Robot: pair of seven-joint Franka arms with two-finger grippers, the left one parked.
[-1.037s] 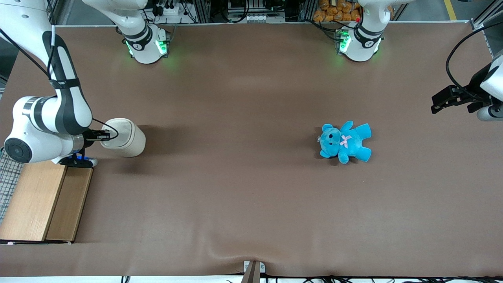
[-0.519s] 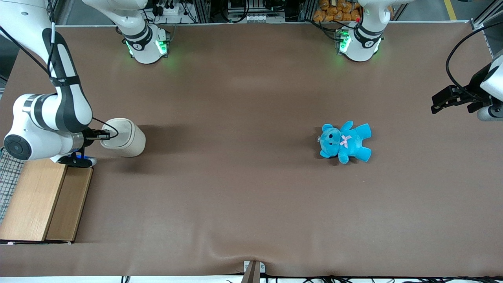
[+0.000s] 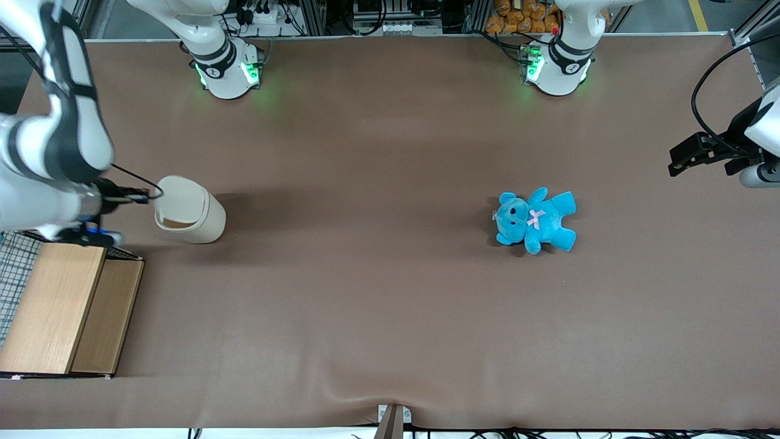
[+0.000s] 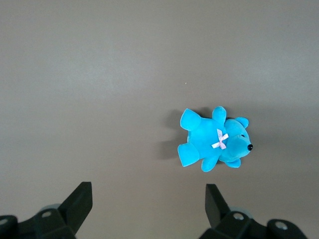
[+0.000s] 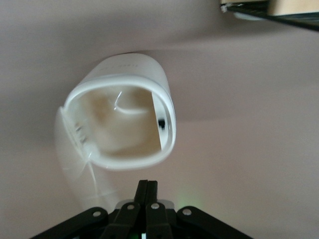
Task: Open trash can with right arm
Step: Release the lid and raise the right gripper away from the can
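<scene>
The gripper (image 3: pixel 141 195) is just beside the bin (image 3: pixel 190 210), on the side toward the working arm's end of the table, and a bit above the rim. In the wrist view its two black fingers (image 5: pixel 147 191) are pressed together with nothing between them.

A moment ago the gripper sat right at the edge of the shut lid. Now the arm (image 3: pixel 46 143) has swung up and away from the bin, and its picture is smeared, so it looks like it is moving fast. The lid (image 5: pixel 75 154) has flipped up. In the wrist view it is a pale blur standing at the side of the bin's mouth, so it may be swinging too. You can look straight down into the bin, and it looks empty inside.

The bin stands upright on the brown table (image 3: pixel 378 305), in the same spot as before. It is near the wood-topped basket (image 3: pixel 58 308) and well apart from the blue teddy (image 3: pixel 535 220), which lies toward the parked arm's end.

I think the job is nearly done, because the bin is open. The one worry is that the lid could bounce and fall shut again. The arm only needs to keep clear of it.
</scene>
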